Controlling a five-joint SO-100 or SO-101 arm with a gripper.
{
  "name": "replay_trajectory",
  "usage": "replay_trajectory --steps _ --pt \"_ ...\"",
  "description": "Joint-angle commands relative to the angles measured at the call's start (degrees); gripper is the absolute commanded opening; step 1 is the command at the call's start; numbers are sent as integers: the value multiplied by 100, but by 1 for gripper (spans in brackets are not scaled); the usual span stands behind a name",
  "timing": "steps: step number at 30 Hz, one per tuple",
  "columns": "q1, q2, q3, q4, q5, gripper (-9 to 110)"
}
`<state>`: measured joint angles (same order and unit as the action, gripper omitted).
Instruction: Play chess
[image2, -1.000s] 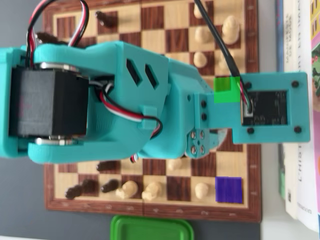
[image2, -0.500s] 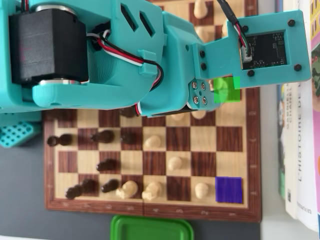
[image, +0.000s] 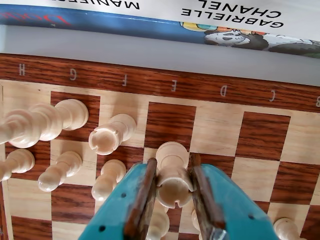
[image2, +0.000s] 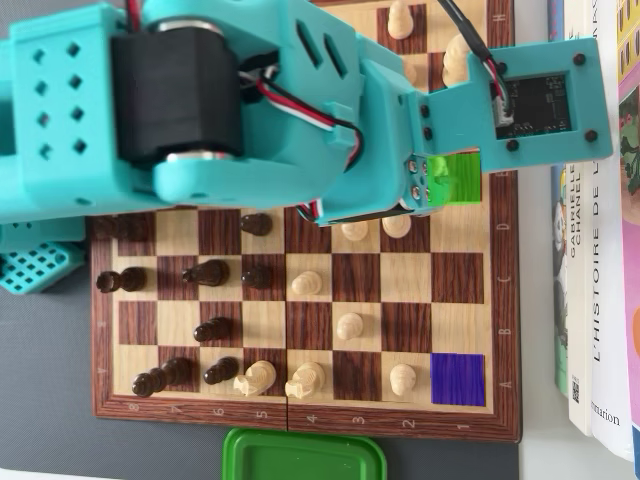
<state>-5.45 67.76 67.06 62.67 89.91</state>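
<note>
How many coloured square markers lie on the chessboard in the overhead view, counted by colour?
Green square marker, partly under the arm: 1
Purple square marker: 1
Total: 2
Not counted: the light chess piece that the gripper clamps in the wrist view.

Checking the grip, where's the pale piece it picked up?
In the wrist view, the pale piece sits bottom centre between the end effector fingers, right of the rook.
</note>
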Motion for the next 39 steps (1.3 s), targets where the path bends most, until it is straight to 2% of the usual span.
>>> replay_trajectory --steps 1,39 --pt "18 0 -396 -35 9 1" --pt "35 -835 -1028 -35 26 1"
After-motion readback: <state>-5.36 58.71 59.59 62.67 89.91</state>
